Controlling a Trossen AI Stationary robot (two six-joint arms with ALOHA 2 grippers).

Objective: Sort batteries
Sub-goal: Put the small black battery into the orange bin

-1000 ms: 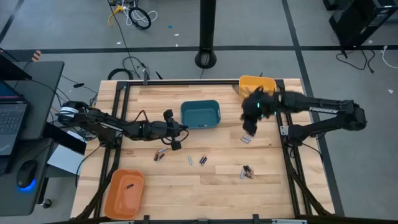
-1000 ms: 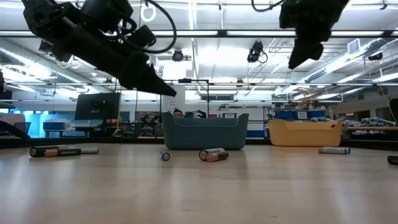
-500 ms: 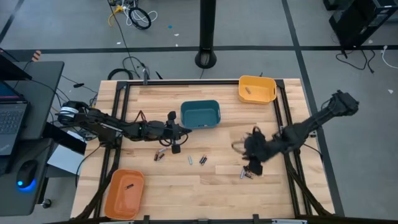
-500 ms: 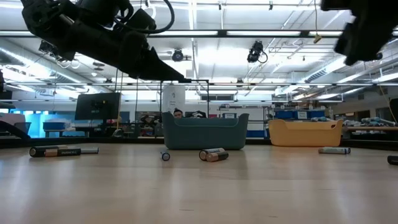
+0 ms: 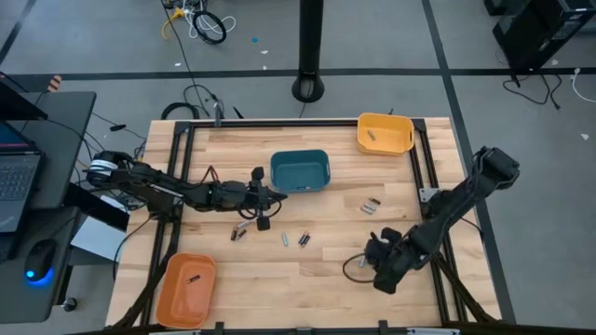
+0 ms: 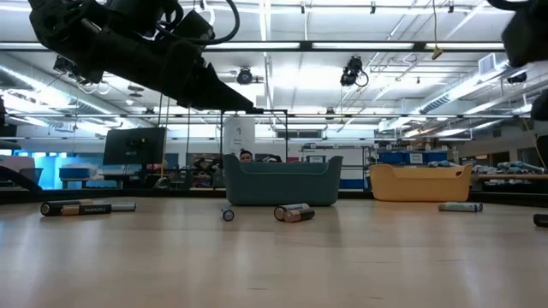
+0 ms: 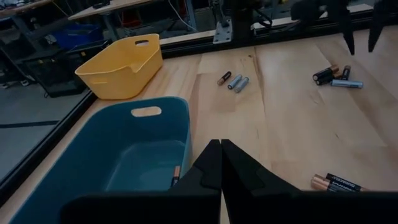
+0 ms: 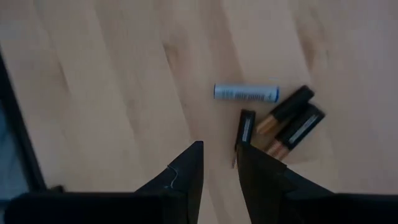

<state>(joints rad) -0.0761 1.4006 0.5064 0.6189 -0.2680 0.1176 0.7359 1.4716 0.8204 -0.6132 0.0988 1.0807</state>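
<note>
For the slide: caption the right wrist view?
Right hand, open, hovers over four batteries clustered on the wooden table.

Batteries [image 5: 301, 239] scattered flat on wood; one perhaps in teal bin.

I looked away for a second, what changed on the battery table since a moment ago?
The right gripper swung from beside the yellow bin down to the table's near right, over a cluster of batteries, fingers apart and empty. The left gripper stayed shut beside the teal bin. The loose batteries did not move.
</note>
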